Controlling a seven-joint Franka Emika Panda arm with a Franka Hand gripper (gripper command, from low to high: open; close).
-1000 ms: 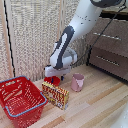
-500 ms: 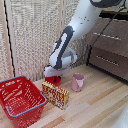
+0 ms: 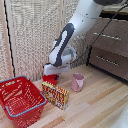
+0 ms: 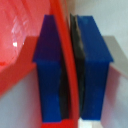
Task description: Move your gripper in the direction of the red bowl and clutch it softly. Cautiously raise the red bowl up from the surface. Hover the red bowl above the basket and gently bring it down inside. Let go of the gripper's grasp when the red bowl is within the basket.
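My gripper [image 3: 52, 73] hangs low over the floor behind the yellow-red box, at the red bowl [image 3: 51, 78], of which only a small red part shows. In the wrist view the two blue fingertips [image 4: 49, 65] are closed on the red bowl's rim [image 4: 66, 60], which runs as a thin red band between them, with the bowl's red inside on one side. The red mesh basket [image 3: 20, 100] with its blue-grey rim stands at the exterior view's left, apart from the bowl.
A yellow-red box [image 3: 55, 95] stands just in front of the bowl. A pink cup [image 3: 77, 82] stands on the exterior view's right of it. A dark cabinet [image 3: 110, 55] is at the back right and a pale panel wall behind.
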